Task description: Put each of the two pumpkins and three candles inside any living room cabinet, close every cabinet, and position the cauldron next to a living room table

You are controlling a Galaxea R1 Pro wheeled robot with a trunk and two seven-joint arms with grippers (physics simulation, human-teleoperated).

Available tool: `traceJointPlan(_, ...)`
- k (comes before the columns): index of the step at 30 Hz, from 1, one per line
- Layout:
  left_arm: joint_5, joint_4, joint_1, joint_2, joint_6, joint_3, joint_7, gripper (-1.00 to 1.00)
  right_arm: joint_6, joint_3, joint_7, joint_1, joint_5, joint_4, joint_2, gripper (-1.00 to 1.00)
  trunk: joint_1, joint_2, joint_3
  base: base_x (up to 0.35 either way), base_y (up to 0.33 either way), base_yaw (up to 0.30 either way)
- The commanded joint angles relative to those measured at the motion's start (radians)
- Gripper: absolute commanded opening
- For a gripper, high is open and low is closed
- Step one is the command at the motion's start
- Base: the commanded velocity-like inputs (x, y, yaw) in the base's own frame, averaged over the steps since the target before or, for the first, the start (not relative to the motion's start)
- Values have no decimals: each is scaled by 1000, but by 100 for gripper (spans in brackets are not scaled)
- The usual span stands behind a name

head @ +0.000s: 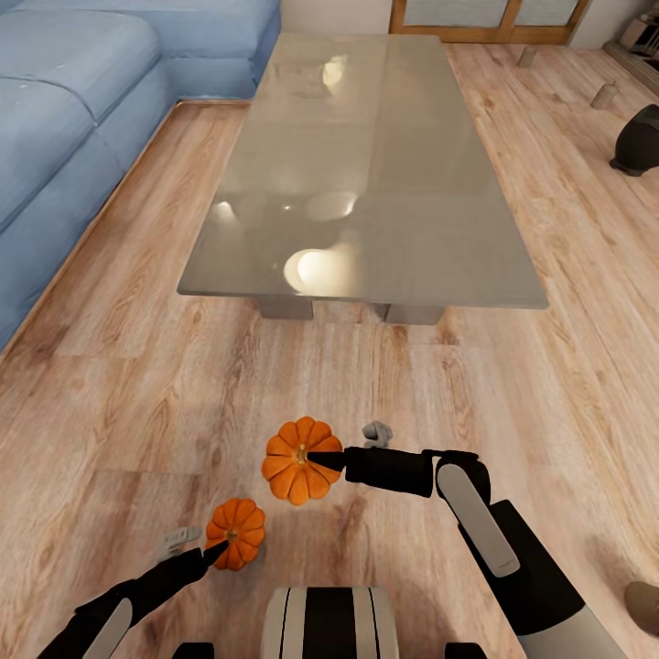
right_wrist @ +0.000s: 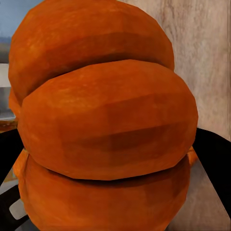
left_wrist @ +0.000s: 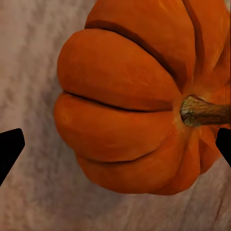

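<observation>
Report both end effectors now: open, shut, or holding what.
Left end effector: open and empty, over the smaller-looking pumpkin.
Right end effector: shut on the other pumpkin.

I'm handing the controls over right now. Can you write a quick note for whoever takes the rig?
Left pincer: open and empty, over the smaller-looking pumpkin.
Right pincer: shut on the other pumpkin.
One pumpkin is held above the wood floor, the smaller-looking one is loose on the floor, in front of the glass table.
Cauldron sits on the floor to the far right, apart from the table; two candles stand beyond it.
Done: one pumpkin picked up.
Left: stow pumpkins and candles in a cabinet, close it, move the cauldron beside a table.
</observation>
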Motion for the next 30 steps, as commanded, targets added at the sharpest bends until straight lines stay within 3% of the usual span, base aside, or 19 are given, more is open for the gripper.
traceJointPlan(1, 11, -1, 0, 1, 8, -2, 0, 100, 2, 1, 9, -1, 6, 0, -1, -100, 0, 0, -1, 16, -52, 0)
traceJointPlan(30, 13, 0, 0, 2, 8, -1, 1, 100, 2, 1, 9, -2, 6, 0, -2, -100, 0, 0, -1, 68, 22, 0)
